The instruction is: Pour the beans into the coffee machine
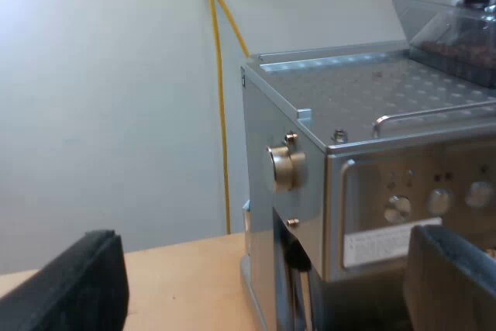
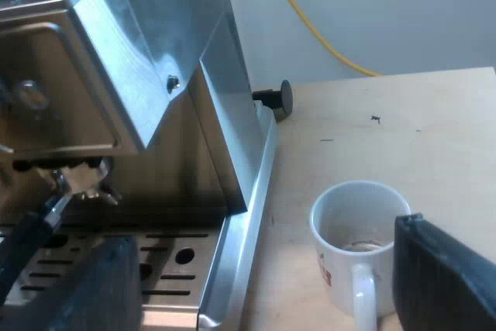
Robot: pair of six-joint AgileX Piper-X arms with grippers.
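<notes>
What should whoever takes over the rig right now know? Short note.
Left gripper: fingers open, empty, up beside the espresso machine's top corner.
Right gripper: fingers open, empty, low at the drip tray's edge, the mug close by one finger.
Bean hopper on the machine's top holds beans.
The mug stands upright on the table beside the machine, only brown traces inside.
Done: the pour, by the look of it.
Left: probably just backing both arms away; check the hopper first.
</notes>
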